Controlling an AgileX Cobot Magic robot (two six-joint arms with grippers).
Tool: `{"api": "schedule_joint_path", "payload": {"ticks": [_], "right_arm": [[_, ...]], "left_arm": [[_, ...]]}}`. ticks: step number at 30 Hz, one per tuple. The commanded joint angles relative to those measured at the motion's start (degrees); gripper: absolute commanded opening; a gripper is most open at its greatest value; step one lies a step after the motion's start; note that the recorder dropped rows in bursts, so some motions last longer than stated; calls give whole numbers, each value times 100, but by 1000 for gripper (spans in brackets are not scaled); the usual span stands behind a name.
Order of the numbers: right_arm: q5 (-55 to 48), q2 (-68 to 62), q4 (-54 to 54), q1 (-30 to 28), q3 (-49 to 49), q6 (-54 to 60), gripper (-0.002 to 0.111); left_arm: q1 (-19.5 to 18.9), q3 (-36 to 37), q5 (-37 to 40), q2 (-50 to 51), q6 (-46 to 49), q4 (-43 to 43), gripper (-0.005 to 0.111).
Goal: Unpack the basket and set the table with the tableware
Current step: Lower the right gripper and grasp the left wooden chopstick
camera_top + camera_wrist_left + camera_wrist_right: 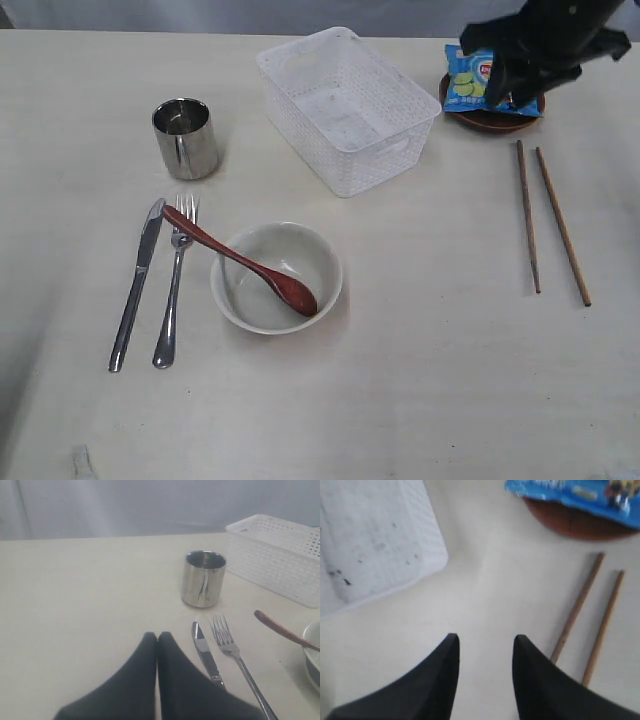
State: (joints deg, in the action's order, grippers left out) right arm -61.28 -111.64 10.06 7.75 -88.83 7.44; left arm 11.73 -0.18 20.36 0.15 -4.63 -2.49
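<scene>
The white basket (345,105) stands empty at the back middle of the table (420,380). To its left is the steel mug (186,138). In front of the mug lie the knife (138,282) and fork (174,290) side by side. The wooden spoon (245,262) rests in the off-white bowl (300,250). Two chopsticks (527,215) lie at the right. Behind them the brown plate (490,120) carries a blue chips packet (468,80). My right gripper (485,639) hovers partly open and empty between basket (375,540) and chopsticks (577,607). My left gripper (157,635) is shut and empty near the knife (206,655).
The right arm (550,45) hangs over the plate at the back right corner. A grey wall runs behind the table's far edge. Bare tabletop stretches along the front and between bowl and chopsticks.
</scene>
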Motion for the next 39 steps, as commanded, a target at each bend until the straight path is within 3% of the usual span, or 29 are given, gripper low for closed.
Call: {"api": "schedule_joint_path", "payload": {"ticks": [1,8,20,35,37,39], "right_arm": [[-262,-745,-248,-76,-32,-326,34],[-233,-1275,-1288,-100,-32,-1085,34],[21,-1263,-1489,-100,-32,-1322,34],[147,-1921,-1265,-100,-32,-836,34],[171,-1920,-1006,-100,-32,-660,31],[204,-1920,-808,-100,-32,-480,18]], "left_arm": [[29,18,-61,-15,-24,-52,0],[29,18,-61,-15,-24,-52,0],[29,18,-61,-15,-24,-52,0],[29,18,-61,-15,-24,-52,0],[29,18,-61,-15,-24,-52,0],[29,18,-61,-15,-24,-52,0]]}}
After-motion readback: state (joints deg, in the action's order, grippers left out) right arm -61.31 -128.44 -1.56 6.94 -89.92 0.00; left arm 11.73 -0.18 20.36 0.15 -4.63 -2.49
